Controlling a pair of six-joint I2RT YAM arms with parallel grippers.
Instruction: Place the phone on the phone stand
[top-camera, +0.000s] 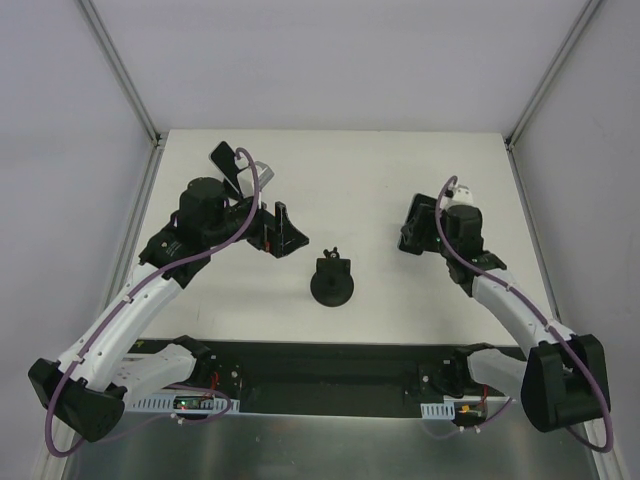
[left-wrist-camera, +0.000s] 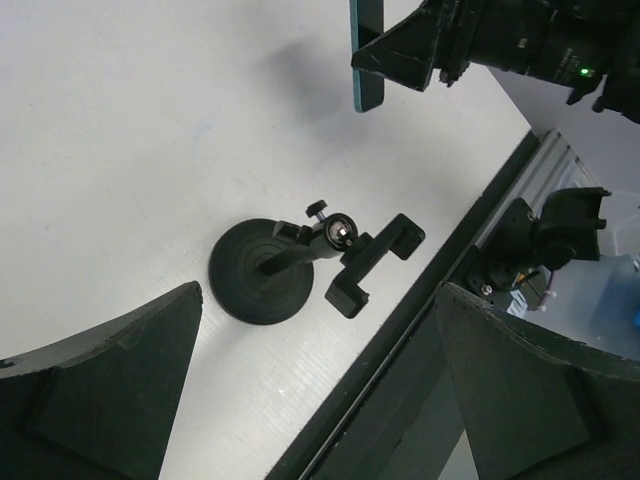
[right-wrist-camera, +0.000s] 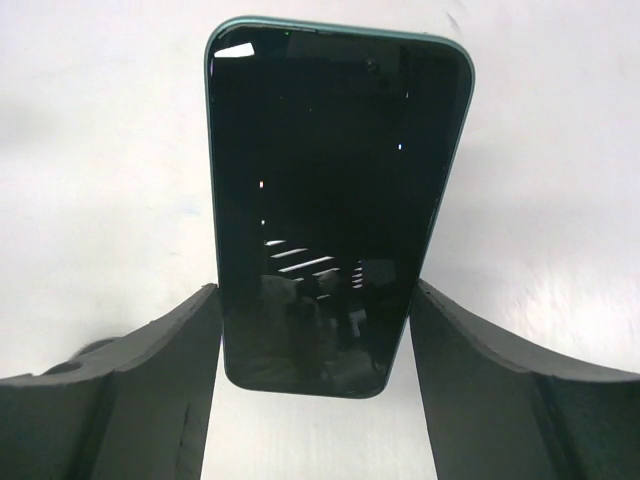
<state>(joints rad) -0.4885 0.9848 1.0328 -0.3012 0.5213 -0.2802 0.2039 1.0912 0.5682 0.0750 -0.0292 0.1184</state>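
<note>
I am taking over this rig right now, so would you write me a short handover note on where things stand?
Left gripper: open and empty, hanging above the table next to the phone stand.
Right gripper: shut on the phone, one finger on each long edge, on the right side of the table.
Phone stand: on its round base between the two arms, with its clamp empty.
Done: the phone is gripped and appears to be lifted off the table.
Left: carry the phone over to the stand, seat it in the clamp and let go.
</note>
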